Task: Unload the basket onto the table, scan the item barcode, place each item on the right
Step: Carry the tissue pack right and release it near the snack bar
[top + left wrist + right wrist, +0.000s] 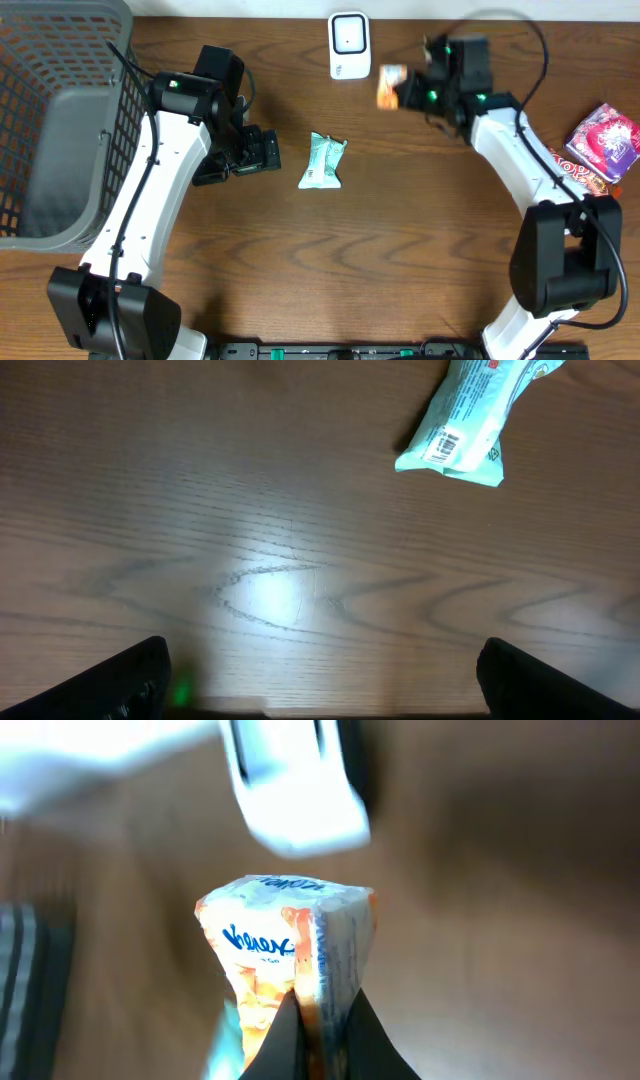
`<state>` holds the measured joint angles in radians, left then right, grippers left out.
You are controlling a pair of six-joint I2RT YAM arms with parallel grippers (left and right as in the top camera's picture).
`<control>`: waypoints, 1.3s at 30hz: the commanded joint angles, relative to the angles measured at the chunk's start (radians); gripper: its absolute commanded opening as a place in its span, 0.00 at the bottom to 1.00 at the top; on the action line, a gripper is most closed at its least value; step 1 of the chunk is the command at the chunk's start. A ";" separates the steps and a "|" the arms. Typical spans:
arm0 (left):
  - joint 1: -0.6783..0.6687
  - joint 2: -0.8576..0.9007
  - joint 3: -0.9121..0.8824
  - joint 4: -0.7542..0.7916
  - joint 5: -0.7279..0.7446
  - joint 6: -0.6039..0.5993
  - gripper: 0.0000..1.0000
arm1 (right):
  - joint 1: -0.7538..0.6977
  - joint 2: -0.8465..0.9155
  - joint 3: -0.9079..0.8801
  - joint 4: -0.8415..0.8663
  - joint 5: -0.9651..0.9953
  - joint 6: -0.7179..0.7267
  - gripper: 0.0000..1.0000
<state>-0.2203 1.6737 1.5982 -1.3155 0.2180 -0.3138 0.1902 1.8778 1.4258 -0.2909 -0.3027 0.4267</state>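
My right gripper (405,92) is shut on an orange and white snack packet (390,86), held up just right of the white barcode scanner (349,45) at the table's back edge. In the right wrist view the packet (285,945) is pinched between the dark fingertips (270,1045), with the scanner (295,785) blurred just beyond it. A pale green packet (322,161) lies on the wood in the middle. My left gripper (262,152) hovers open just left of it. Seen from the left wrist, that green packet (470,420) shows its barcode, and nothing sits between the fingers (120,680).
A grey mesh basket (60,120) fills the left side of the table. Two red and pink snack packets (600,140) lie at the right edge, next to my right arm.
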 commanded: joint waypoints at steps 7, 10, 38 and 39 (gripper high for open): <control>0.003 0.002 0.000 -0.004 -0.010 0.008 0.98 | 0.234 0.098 0.029 0.323 0.862 -0.292 0.01; 0.003 0.002 0.001 -0.004 -0.010 0.009 0.98 | 0.257 0.195 0.060 0.400 0.933 -0.338 0.01; 0.003 0.002 0.000 -0.004 -0.010 0.009 0.98 | 0.136 0.401 0.615 -0.208 1.304 -0.303 0.01; 0.003 0.002 0.000 -0.004 -0.010 0.008 0.98 | 0.102 0.391 0.615 -0.276 1.303 -0.292 0.01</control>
<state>-0.2203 1.6737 1.5982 -1.3155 0.2180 -0.3141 0.3878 2.3215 2.0239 -0.4992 0.8379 0.1089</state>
